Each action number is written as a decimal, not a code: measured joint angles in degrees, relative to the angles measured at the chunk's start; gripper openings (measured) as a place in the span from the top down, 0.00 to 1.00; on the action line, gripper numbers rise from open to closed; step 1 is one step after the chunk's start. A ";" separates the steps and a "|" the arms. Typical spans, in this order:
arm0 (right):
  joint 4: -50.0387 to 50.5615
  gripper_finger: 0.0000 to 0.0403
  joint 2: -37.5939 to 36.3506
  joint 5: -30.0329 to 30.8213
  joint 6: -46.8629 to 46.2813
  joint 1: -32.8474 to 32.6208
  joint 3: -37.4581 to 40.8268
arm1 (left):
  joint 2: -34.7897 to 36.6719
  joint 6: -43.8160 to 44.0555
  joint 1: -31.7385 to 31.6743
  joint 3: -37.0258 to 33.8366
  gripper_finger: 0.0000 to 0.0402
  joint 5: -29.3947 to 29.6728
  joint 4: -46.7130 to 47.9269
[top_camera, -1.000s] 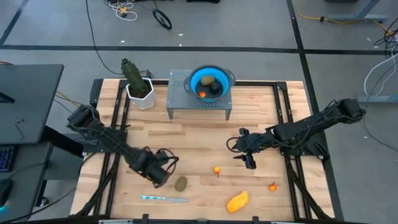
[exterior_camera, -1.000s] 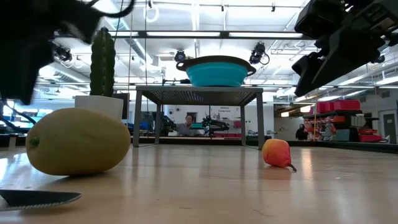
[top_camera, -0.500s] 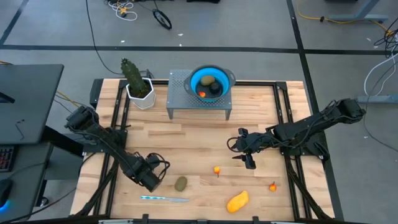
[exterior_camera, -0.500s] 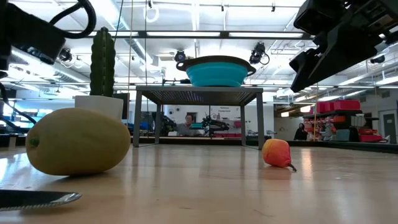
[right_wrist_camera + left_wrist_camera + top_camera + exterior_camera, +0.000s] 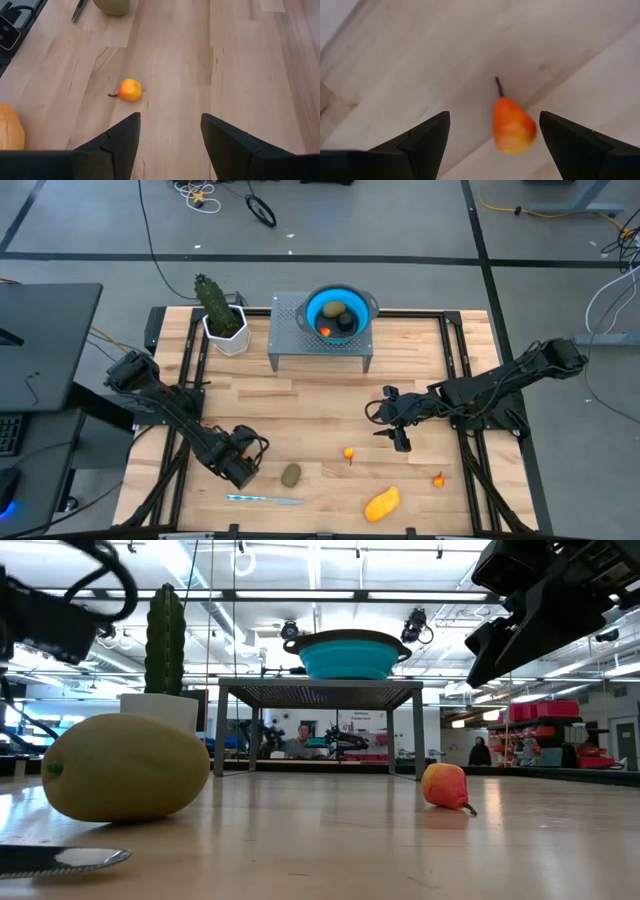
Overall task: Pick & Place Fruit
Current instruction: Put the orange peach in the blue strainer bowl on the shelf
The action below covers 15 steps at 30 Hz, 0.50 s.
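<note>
My left gripper [image 5: 236, 466] hangs open, pointing down, near the table's front left. A small orange-red fruit bit with a stem [image 5: 512, 125] lies on the wood between its fingers [image 5: 494, 120], apart from both. In the high view the gripper hides that bit. An olive-green oval [image 5: 291, 475] lies just right of the gripper. Two more orange-red bits [image 5: 348, 452] [image 5: 438, 479] and a yellow-orange oblong [image 5: 381, 503] lie toward the front right. My right gripper [image 5: 400, 438] hovers open above the table's middle right, slanting down.
A blue bowl [image 5: 340, 313] holding an olive oval, a dark ball and an orange bit sits on a grey metal stand [image 5: 285, 330] at the back. A cactus in a white pot [image 5: 222, 320] stands left of it. A thin knife [image 5: 262, 499] lies along the front edge.
My left gripper has gone toward the table's left edge and a little nearer the front, sinking lower and rolling about its own axis. It has stayed open. Nothing on the table has moved.
</note>
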State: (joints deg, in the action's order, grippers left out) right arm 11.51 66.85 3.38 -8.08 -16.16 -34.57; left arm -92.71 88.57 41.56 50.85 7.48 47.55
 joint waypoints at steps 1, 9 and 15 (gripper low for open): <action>0.00 0.45 0.00 0.00 0.00 0.00 0.00 | -0.02 0.52 0.00 -0.58 0.21 -0.44 -0.69; 0.00 0.45 0.00 -0.02 -0.02 -0.01 0.00 | -0.02 1.14 0.00 -1.40 0.23 -0.23 -1.51; 0.00 0.45 0.00 -0.02 -0.51 -0.02 0.00 | -0.02 1.86 -0.02 -1.40 0.34 1.90 -2.19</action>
State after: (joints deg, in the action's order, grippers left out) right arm 11.51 66.85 3.36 -8.58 -16.19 -34.57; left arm -92.73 90.43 41.54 49.45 9.39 45.36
